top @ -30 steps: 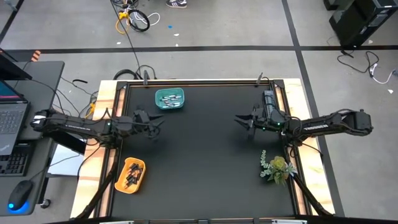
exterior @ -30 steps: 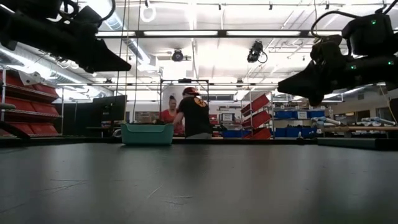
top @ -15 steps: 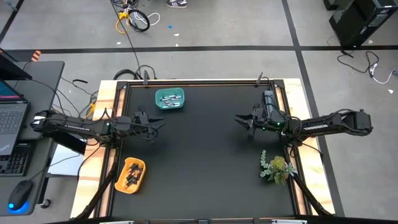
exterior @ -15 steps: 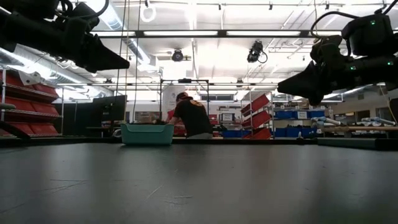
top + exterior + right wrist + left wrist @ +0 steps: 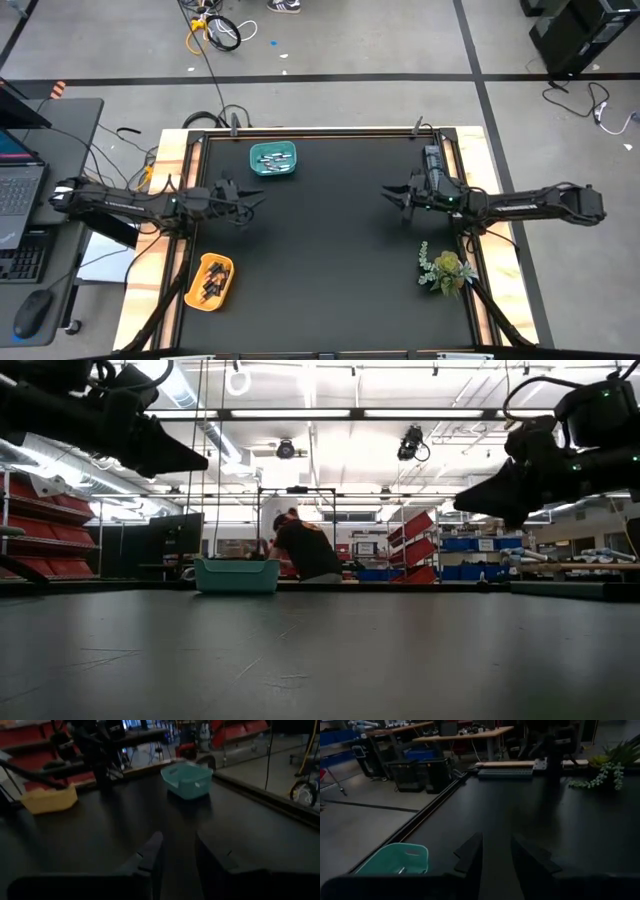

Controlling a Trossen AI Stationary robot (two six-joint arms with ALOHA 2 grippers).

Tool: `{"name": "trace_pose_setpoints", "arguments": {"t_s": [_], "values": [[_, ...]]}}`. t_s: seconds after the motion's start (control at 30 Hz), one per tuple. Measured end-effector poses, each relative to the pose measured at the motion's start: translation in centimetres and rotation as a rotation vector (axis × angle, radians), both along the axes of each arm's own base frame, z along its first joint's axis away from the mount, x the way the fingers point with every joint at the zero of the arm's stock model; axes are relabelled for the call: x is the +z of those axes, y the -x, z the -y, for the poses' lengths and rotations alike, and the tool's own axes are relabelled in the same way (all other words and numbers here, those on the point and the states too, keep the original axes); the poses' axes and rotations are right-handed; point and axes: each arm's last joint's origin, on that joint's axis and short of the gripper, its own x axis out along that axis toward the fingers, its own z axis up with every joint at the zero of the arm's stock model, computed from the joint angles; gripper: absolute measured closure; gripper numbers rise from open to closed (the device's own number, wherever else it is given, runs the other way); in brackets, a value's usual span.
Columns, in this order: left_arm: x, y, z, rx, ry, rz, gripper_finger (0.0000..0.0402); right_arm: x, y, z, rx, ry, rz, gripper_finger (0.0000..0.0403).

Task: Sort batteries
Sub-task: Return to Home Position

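Note:
Whitish-silver batteries (image 5: 272, 160) lie in the teal bin (image 5: 254, 152) near the table's far edge. Dark batteries (image 5: 212, 280) lie in the yellow bin (image 5: 229, 264) at the near left corner. No battery shows loose on the black mat. My left gripper (image 5: 255, 197) hovers open above the mat, between the two bins and a little to their right, fingers (image 5: 472, 855) level and pointing right. My right gripper (image 5: 388, 193) hovers open at the right side, pointing left toward the teal bin (image 5: 187, 779) and the yellow bin (image 5: 49, 799). Both grippers are empty.
A small artificial plant (image 5: 445, 270) sits at the near right of the mat. A grey ribbed strip (image 5: 505, 772) lies along the right edge. Wooden rails border the mat. The wide middle of the mat (image 5: 320, 240) is bare. A person (image 5: 300, 548) bends over beyond the far edge.
My right gripper has drawn back a little toward the table's right edge, staying open and at the same height. My left arm has kept still. The person beyond the table has bent lower.

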Motion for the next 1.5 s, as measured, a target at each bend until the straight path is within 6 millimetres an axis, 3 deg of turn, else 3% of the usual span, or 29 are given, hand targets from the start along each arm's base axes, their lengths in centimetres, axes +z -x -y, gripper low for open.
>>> {"name": "trace_pose_setpoints", "arguments": {"t_s": [0.3,0.5,0.9,1.5], "values": [[-4.6,1.8,-0.1,-0.001,0.002,0.02,0.0286,-0.6,1.1,-0.3,0.001,-0.029,-0.106,0.0306],[-6.5,3.0,-0.2,0.0,-0.011,-0.146,0.0286,-0.8,1.4,-0.4,0.001,-0.037,-0.137,0.0305],[-5.2,3.5,-0.2,0.0,-0.003,-0.006,0.0286,-3.3,2.5,-0.7,0.002,-0.109,-0.403,0.0305],[-5.0,3.6,-0.2,0.0,-0.001,0.021,0.0286,-3.3,2.5,-0.7,0.003,-0.109,-0.404,0.0305]]}}
